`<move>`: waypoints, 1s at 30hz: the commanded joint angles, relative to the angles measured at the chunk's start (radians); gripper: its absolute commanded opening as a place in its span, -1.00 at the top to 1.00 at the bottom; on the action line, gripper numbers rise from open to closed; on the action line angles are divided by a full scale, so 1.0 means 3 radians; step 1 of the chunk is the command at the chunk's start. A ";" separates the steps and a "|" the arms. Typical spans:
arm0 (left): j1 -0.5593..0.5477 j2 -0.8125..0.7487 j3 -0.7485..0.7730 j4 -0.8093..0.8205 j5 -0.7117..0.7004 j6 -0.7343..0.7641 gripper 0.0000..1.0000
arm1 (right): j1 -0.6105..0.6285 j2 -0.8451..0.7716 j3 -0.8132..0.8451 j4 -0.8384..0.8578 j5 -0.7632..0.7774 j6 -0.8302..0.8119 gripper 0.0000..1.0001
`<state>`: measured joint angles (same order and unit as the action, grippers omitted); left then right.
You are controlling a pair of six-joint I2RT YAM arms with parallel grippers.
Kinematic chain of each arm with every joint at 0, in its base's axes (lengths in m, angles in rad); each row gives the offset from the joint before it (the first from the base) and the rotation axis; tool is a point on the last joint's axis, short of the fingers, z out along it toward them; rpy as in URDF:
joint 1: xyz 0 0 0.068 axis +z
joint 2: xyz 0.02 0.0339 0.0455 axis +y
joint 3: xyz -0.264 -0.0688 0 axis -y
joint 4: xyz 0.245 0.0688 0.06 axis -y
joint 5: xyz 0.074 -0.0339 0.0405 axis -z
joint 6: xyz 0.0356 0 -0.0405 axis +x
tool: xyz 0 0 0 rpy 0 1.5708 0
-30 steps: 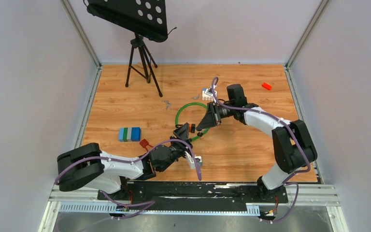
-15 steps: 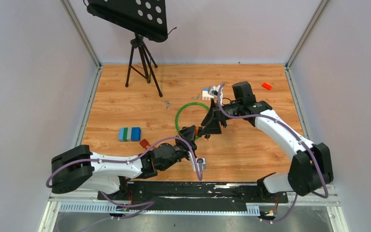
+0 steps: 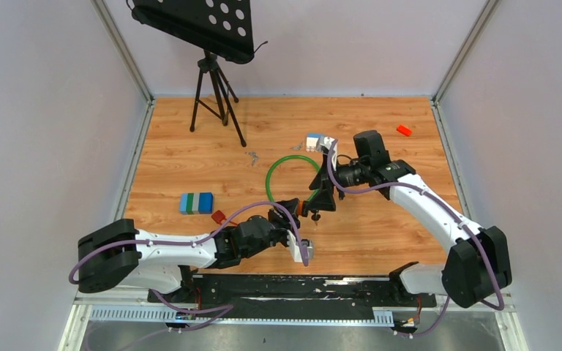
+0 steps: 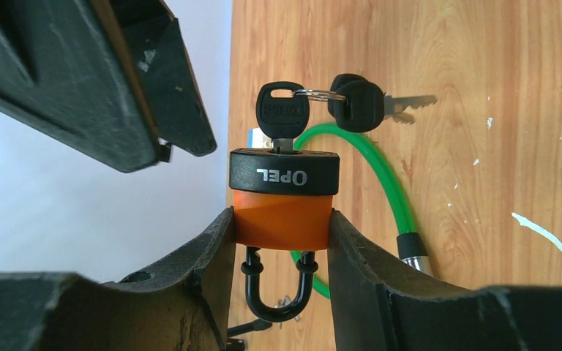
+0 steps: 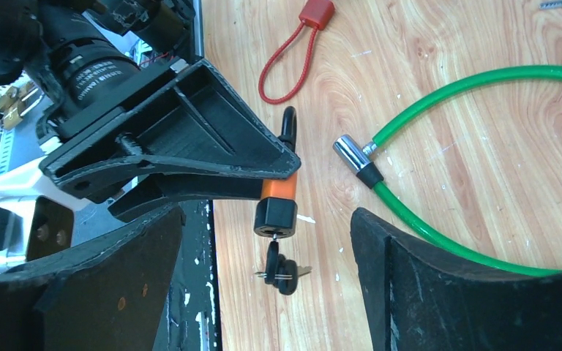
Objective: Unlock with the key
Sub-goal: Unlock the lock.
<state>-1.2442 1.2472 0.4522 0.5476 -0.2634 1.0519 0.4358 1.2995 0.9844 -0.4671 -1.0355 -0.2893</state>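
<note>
An orange padlock [image 4: 282,208] with a black cap is pinched between my left gripper's [image 4: 282,227] fingers, its black shackle [image 4: 278,292] pointing back toward the wrist. A black-headed key [image 4: 281,117] sits in the keyhole, and a second key [image 4: 358,106] hangs off its ring. In the top view the padlock [image 3: 306,208] is held above the front middle of the table. My right gripper [image 5: 267,241] stands open short of the key [image 5: 272,257], with its fingers well apart and touching nothing.
A green cable lock [image 3: 282,170] loops on the table just behind the padlock. A small red cable lock [image 3: 219,216], a blue-green block [image 3: 196,202], white blocks [image 3: 315,140], a red block [image 3: 404,130] and a tripod stand [image 3: 216,80] lie around.
My right gripper has gone from shut to open, letting go of the key. The left arm has carried the padlock a little to the right.
</note>
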 commanded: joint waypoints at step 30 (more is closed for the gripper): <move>-0.0016 -0.0219 0.0190 0.0168 -0.0101 -0.0210 -0.77 | 0.0216 0.0133 0.0208 -0.0124 0.0479 -0.0308 1.00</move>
<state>-1.2438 1.2320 0.4622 0.5434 -0.2855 1.0229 0.5148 1.4342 1.0157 -0.5266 -0.9535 -0.3244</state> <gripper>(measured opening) 0.599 0.281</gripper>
